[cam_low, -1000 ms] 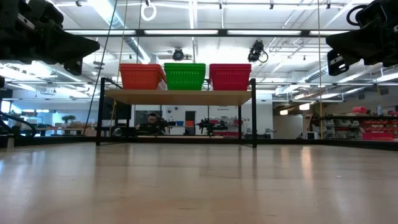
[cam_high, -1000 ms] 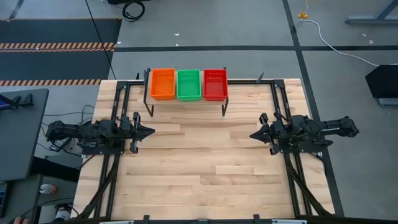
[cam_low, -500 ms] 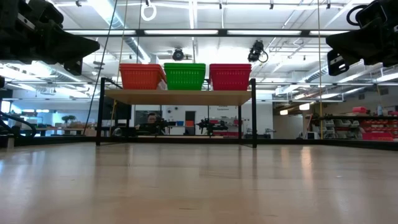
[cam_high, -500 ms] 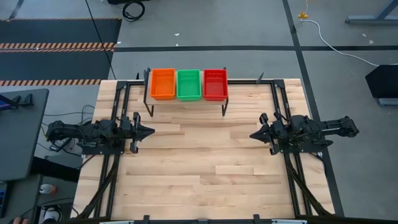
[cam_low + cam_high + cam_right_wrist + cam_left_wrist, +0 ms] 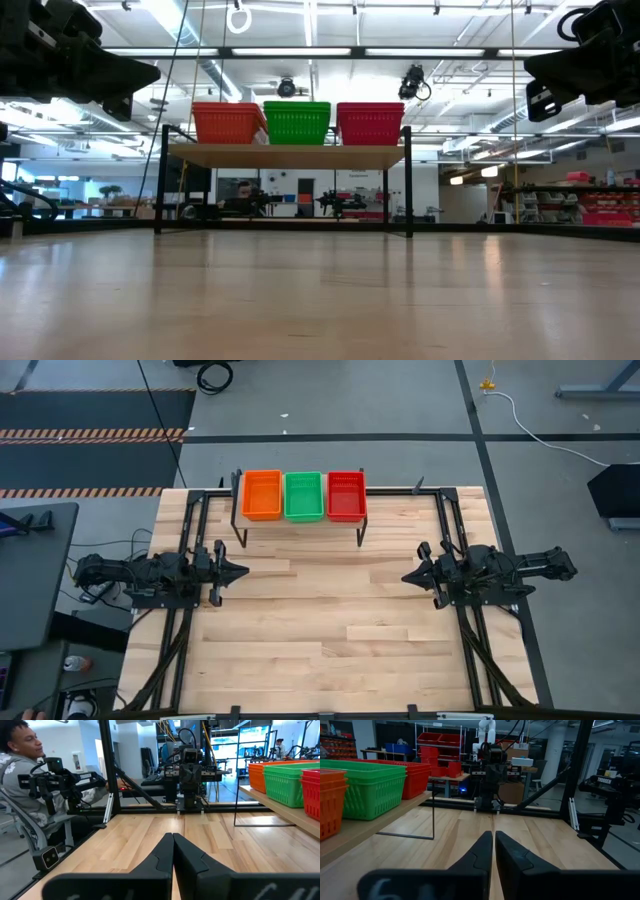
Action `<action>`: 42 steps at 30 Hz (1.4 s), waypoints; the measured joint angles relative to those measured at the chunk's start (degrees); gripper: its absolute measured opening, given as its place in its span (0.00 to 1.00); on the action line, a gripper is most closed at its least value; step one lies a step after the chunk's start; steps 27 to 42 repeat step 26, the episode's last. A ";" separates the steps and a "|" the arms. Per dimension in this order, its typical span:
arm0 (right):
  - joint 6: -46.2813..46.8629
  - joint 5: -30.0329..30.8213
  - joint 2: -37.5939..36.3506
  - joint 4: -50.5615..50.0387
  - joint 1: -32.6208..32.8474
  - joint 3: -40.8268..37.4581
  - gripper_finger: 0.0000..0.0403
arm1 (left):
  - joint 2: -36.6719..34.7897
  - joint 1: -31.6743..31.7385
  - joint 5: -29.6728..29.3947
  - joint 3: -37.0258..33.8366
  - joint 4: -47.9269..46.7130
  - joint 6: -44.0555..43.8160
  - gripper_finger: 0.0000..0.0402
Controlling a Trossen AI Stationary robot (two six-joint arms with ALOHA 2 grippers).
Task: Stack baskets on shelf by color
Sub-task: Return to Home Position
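Orange mesh plastic baskets [image 5: 262, 494], green mesh plastic baskets [image 5: 304, 496], red mesh plastic baskets [image 5: 346, 495] sit side by side on low light-wood shelf [image 5: 290, 155]; judged light, springy, best taken by a rim. Left gripper [image 5: 243, 571], right gripper [image 5: 406, 576] at opposite sides of pale wooden surface [image 5: 320, 625], fingers together, empty

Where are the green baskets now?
In the high view, the green baskets sit at the middle of the shelf, orange baskets on their left and red baskets on their right.
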 joint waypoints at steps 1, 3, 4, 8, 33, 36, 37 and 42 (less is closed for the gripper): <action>0.02 0.01 0.00 0.00 0.00 0.00 0.04 | 0.01 0.01 0.00 0.00 0.00 0.01 0.06; 0.01 0.01 0.00 0.00 0.00 0.00 0.04 | -0.01 0.02 0.00 0.00 0.00 0.01 0.07; 0.02 0.02 0.00 0.00 0.00 0.00 0.04 | -0.01 0.00 0.00 0.00 0.00 0.01 0.07; 0.02 0.00 0.00 0.00 0.00 0.00 0.04 | 0.00 0.01 0.00 0.00 0.00 0.01 0.08; 0.01 0.01 0.00 0.00 0.00 0.00 0.04 | -0.01 0.00 0.00 0.00 0.00 0.01 0.09; 0.01 0.01 0.00 0.00 0.00 0.00 0.04 | -0.01 0.00 0.00 0.00 0.00 0.01 0.09; 0.01 0.01 0.00 0.00 0.00 0.00 0.04 | -0.01 0.00 0.00 0.00 0.00 0.01 0.09; 0.01 0.01 0.00 0.00 0.00 0.00 0.04 | -0.01 0.00 0.00 0.00 0.00 0.01 0.09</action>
